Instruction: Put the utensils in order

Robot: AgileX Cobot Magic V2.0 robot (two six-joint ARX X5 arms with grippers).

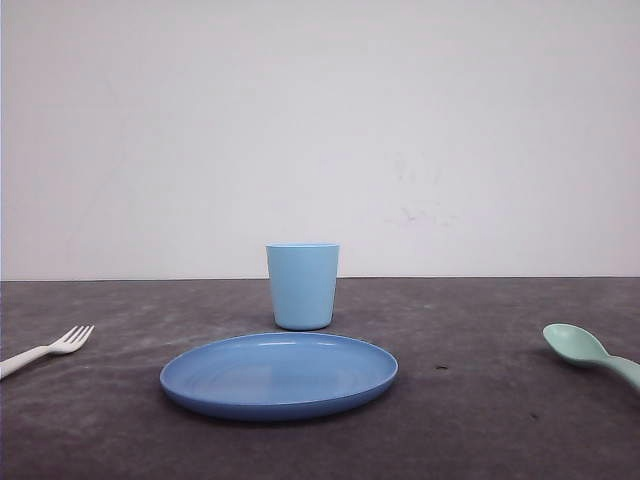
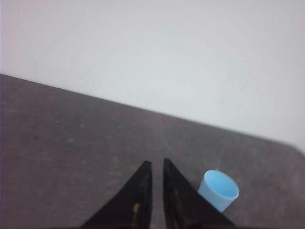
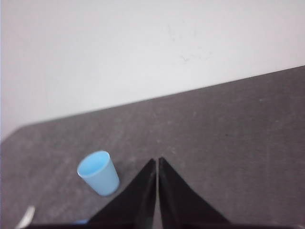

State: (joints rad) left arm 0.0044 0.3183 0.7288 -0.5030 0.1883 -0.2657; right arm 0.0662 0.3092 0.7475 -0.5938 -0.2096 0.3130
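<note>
Grabbing flat, slim utensils risks slips: fork (image 1: pixel 48 350) lies far left on counter (image 1: pixel 480 420), spoon (image 1: pixel 590 353) far right. Left end effector (image 2: pixel 157 162) nearly closed, right end effector (image 3: pixel 157 160) closed, both empty.

The white plastic fork (image 1: pixel 48 349) lies flat, tines up-table, out by the left end effector's side; the mint-green spoon (image 1: pixel 590 353) lies flat, bowl up, on the right end effector's side.

A white fork (image 1: pixel 48 351), a mint-green spoon (image 1: pixel 590 353), a light blue cup (image 1: pixel 302 285) and a deeper blue plate (image 1: pixel 278 375) on a mottled dark grey table (image 1: pixel 480 420), black gripper fingers (image 2: pixel 138 200).
</note>
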